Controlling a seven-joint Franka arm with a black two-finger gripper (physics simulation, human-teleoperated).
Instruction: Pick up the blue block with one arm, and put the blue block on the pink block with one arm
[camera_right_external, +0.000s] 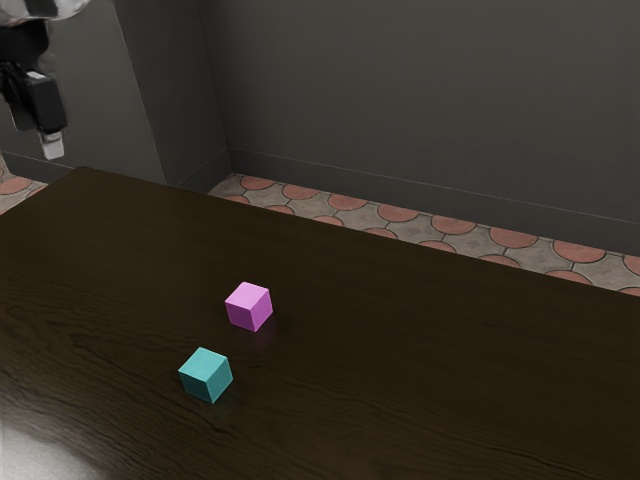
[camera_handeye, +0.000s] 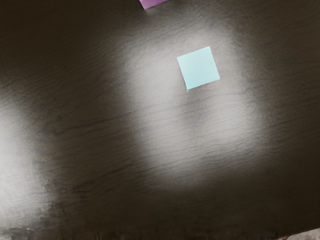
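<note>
A blue-green block (camera_right_external: 205, 374) rests on the dark wooden table (camera_right_external: 420, 340), toward the front. The pink block (camera_right_external: 248, 305) sits just behind it, slightly toward the exterior view's right, with a small gap between them. My gripper (camera_right_external: 50, 145) hangs high at the exterior view's upper left, above the table's far corner and well away from both blocks, holding nothing. In the wrist view the blue block (camera_handeye: 198, 67) appears as a pale square seen from above, and beyond it a sliver of the pink block (camera_handeye: 152, 3) shows at the frame's border.
Behind the table run a grey wall (camera_right_external: 420, 90) and a strip of patterned floor tiles (camera_right_external: 450, 230). The table's far edge slants from the upper left toward the right.
</note>
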